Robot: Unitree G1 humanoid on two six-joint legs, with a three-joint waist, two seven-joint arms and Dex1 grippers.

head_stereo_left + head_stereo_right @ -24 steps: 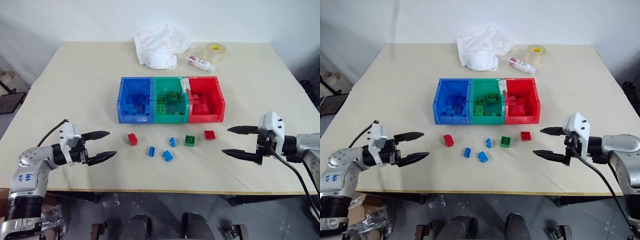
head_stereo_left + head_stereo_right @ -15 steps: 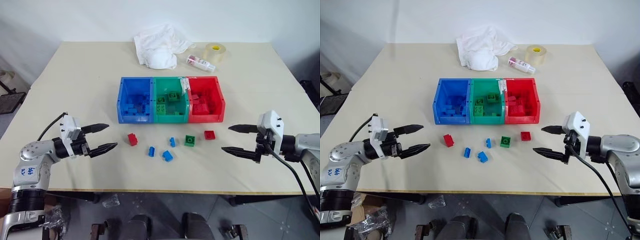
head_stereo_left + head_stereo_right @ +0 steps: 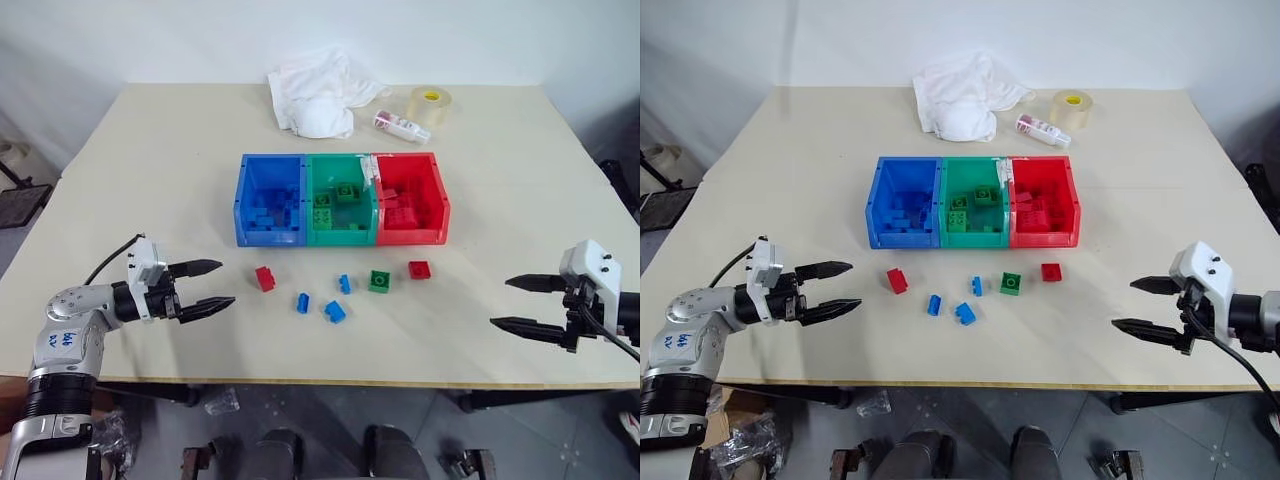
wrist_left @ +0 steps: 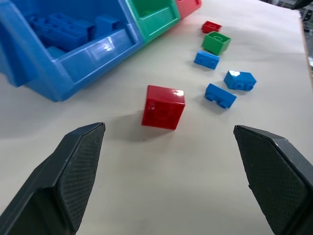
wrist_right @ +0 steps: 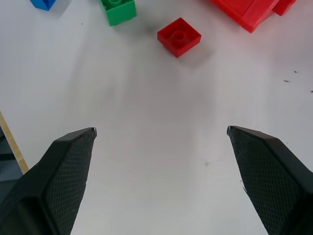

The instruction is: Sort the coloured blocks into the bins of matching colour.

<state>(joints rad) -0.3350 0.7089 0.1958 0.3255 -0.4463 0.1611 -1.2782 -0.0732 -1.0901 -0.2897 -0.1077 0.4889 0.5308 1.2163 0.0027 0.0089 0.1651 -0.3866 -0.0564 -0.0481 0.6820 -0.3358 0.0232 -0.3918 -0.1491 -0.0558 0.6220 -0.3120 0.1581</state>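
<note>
Left gripper (image 3: 212,286) facing red block (image 3: 265,278)

place: robot test lab or workroom | evidence: plain beige worktop (image 3: 150,160) against a bare white wall (image 3: 300,30); grey hard floor (image 3: 330,410) | clutter: tape roll (image 3: 429,103), crumpled white cloth (image 3: 315,95), loose plastic wrap (image 3: 105,440) on the floor

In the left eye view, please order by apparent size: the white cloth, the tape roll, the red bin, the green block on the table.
1. White cloth, largest.
2. Red bin, somewhat smaller than the cloth, though it lies nearer the camera.
3. Tape roll, though it lies farther away.
4. Green block, smallest.
</note>
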